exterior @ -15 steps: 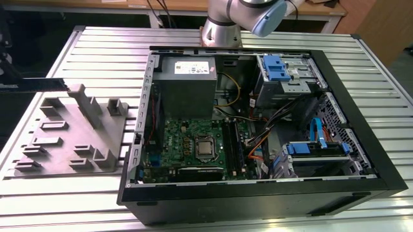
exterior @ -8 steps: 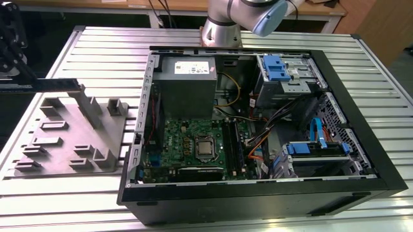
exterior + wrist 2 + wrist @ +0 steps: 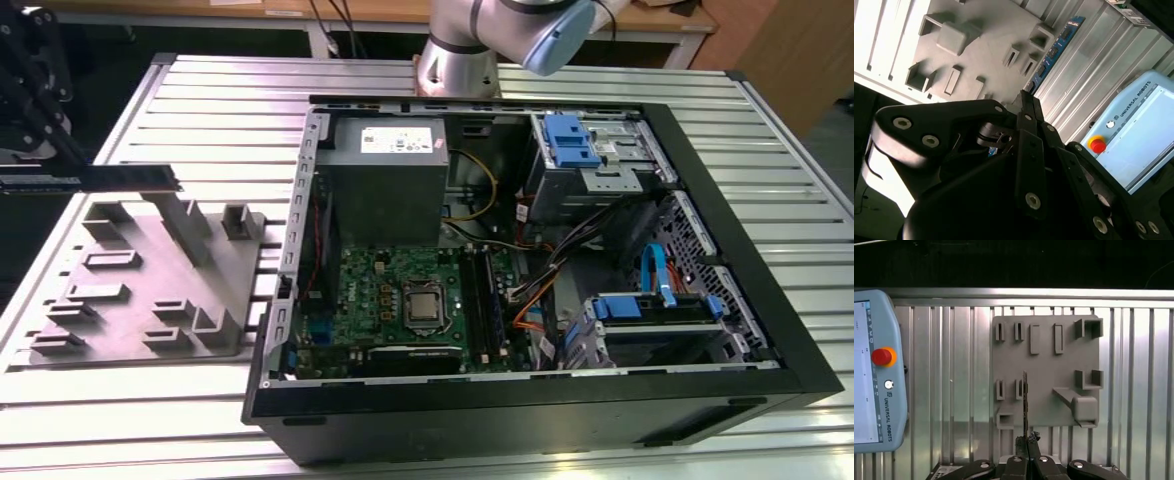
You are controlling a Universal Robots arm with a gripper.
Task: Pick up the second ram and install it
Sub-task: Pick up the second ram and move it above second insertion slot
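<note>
**Fig.: ram in transit, held off to one side of the case.**

- **Grip.** Gripper (image 3: 1027,444) is closed on the second ram (image 3: 100,181). In the first wrist view the fingertips meet on one long edge, about mid-length, and the board shows edge-on as a thin dark line.
- **Long axis.** The ram sticks out to both sides of the fingertips, crosswise to the gripper. In the exterior view it lies approx. horiz., w/ one end toward the exterior view's right, i.e. toward the PC case (image 3: 534,400).
- **Position.** The ram hangs over the far edge of the grey fixture plate (image 3: 127,300) on the bench (image 3: 400,75). It seems lifted clear of the plate's pockets, but contact w/ the tall post under its case-side end can't be ruled out.
- **Target.** The green motherboard (image 3: 387,270) lies flat inside the open case, well apart from the ram and to the exterior view's right. The long dark slots (image 3: 483,300) just beside the CPU socket (image 3: 424,305) run near-to-far in that view, so the ram's axis looks roughly crosswise to them (judgement).
- **Slot fill.** Too small to tell.
- **Also on the bench.** A teach pendant (image 3: 874,405) lies beside the plate.
</note>
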